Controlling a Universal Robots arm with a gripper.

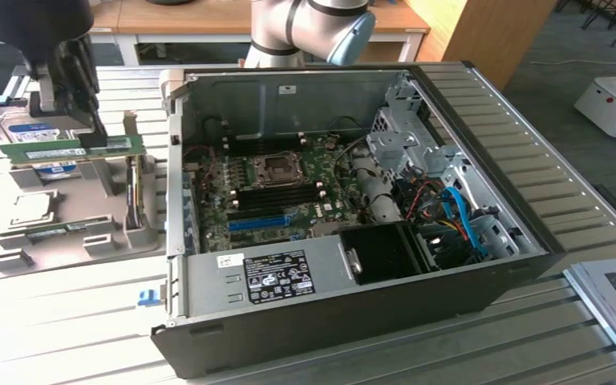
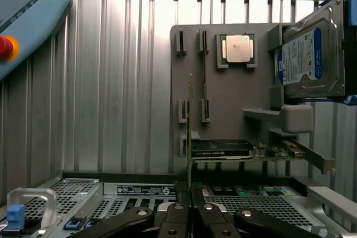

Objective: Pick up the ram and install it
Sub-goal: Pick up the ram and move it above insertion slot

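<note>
End effector: the dark two-fingered end effector [image 1: 73, 132] [image 2: 189, 213] stands at ten o'clock in the exterior view, its fingers closed on the flat faces of the ram and pinching it.
Ram: the long, thin green circuit-board stick [image 1: 67, 149] [image 2: 189, 137] hangs in that grip above the grey moulded holder tray [image 1: 30, 241].
Long axis: nearly level, running from nine o'clock to three o'clock in the exterior view, with its broad face toward the camera.
Wrist view: the stick appears edge-on as a thin line extending straight out from the fingers.
Behind it: a boxy silver hard drive with a blue-white label [image 1: 14, 128] [image 2: 307, 59].
Computer: the open black tower case [image 1: 480, 120] lies on the slatted metal desk [image 1: 565, 184], at three o'clock from the stick, its green motherboard [image 1: 276, 192] exposed.
</note>
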